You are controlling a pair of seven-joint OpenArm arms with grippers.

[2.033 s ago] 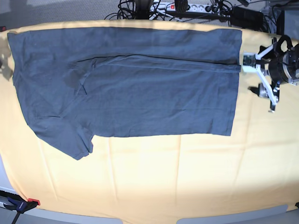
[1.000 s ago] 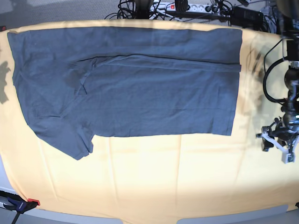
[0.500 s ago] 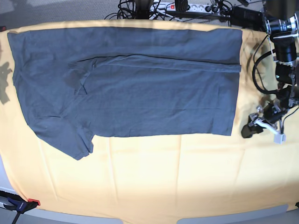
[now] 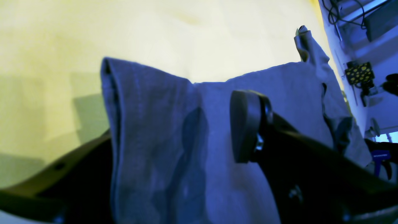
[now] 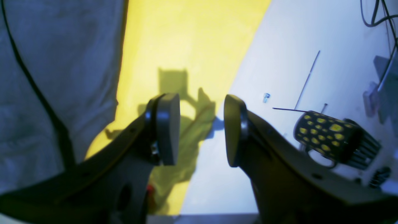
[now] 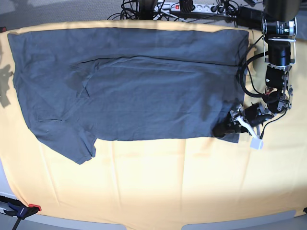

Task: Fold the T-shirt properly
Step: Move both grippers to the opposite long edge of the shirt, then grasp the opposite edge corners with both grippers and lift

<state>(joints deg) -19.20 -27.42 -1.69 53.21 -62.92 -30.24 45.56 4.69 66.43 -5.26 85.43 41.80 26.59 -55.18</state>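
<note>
Left gripper, lower right of the base view, has come in from right of the cloth and now sits on the near hem corner of the T-shirt. In the left wrist view, left gripper has its jaws spread, fabric lying between them, one pad clear of the cloth: not clamped yet. Likely the start of the second lengthwise fold. T-shirt lies flat, upper half of the yellow cloth, far long edge already folded in. Right gripper, only in its wrist view, hangs open, empty, beside the shirt's edge; base shows just its shadow, far left.
</note>
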